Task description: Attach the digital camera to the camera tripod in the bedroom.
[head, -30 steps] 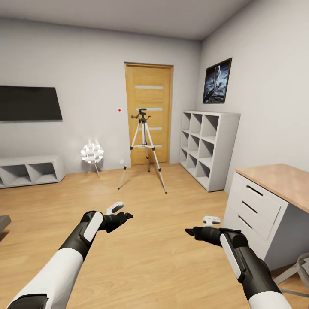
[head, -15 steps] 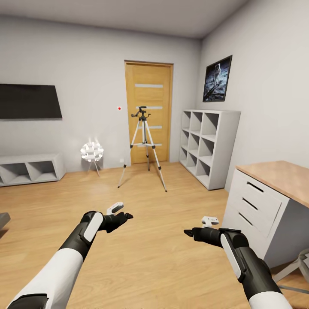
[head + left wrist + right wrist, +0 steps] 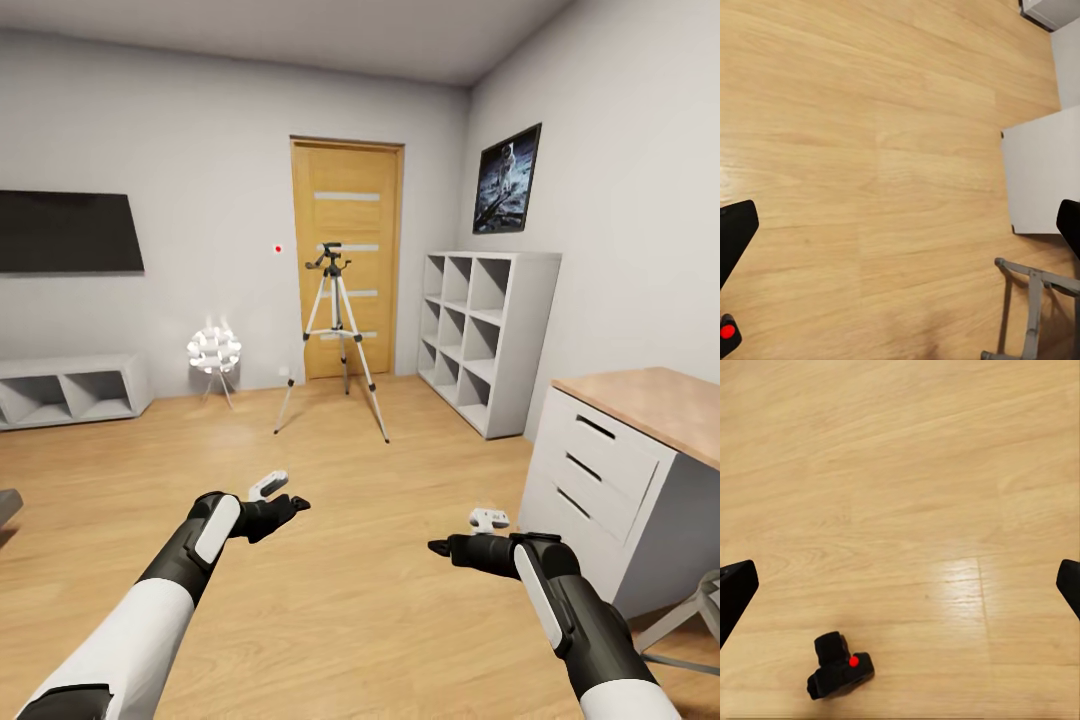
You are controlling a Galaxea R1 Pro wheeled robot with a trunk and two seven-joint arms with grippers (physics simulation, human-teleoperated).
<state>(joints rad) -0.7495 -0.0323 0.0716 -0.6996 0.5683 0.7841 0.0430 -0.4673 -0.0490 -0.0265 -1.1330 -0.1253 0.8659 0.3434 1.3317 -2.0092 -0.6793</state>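
The camera tripod [image 3: 334, 335] stands on silver legs in front of the wooden door [image 3: 347, 215], across the plank floor from me, its black head bare. The digital camera [image 3: 838, 666], black with a red dot on top, lies on the floor beneath my right gripper [image 3: 900, 585]. That gripper is open, well above it. In the head view my right gripper [image 3: 440, 548] and left gripper [image 3: 292, 505] hover open over the floor with nothing in them. A black corner with a red dot [image 3: 727, 331] shows at the edge of the left wrist view.
A white desk with drawers [image 3: 610, 480] stands close at my right, with a grey chair base [image 3: 685, 625] beside it. The white cube shelf [image 3: 490, 335] lines the right wall under the astronaut picture [image 3: 507, 180]. A white floor lamp [image 3: 214, 352] and low shelf [image 3: 70, 390] are at the left.
The whole head view has shifted slightly, with room features drifting upward in the picture, so the camera moved. Both arms hold the same open pose.
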